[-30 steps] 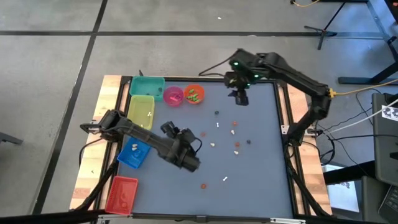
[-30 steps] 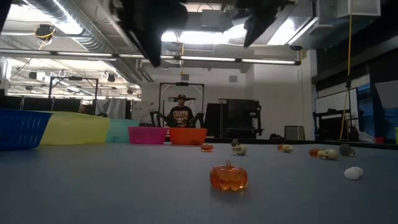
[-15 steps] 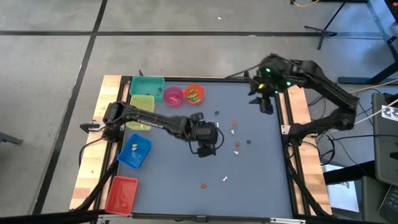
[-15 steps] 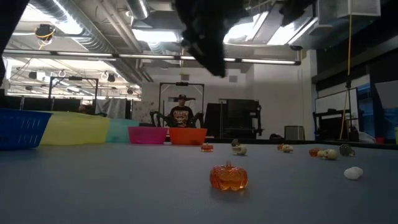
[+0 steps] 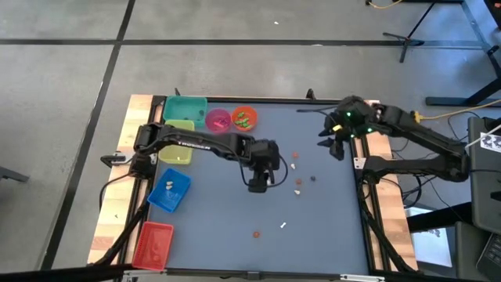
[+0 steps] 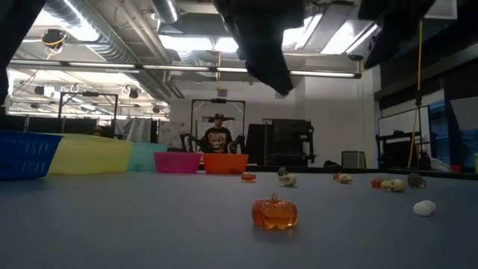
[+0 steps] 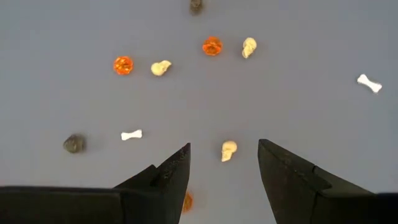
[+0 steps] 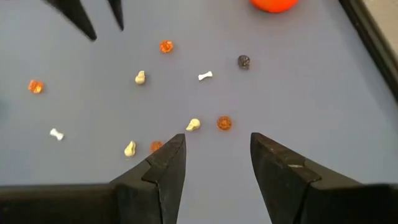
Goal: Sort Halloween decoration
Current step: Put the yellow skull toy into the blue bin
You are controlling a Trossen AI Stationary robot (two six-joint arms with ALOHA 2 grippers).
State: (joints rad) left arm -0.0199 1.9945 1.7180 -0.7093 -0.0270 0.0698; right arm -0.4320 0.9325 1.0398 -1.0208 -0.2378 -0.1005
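Mid-table, left claw (image 7: 224, 171) open above scattered trinkets (image 5: 297, 182); right claw (image 8: 214, 158) open, table's right edge.

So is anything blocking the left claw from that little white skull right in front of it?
No. The left gripper hangs open above the mat, and only bare mat shows between its fingers and the white skull. The other trinkets lie farther off.

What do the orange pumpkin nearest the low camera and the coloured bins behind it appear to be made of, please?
The orange pumpkin looks like translucent glossy plastic or resin: light glows through it and it carries bright highlights. The blue bin looks like moulded plastic with a ribbed or slotted wall. The yellow bin seems smooth, slightly translucent plastic. None can be told for certain.
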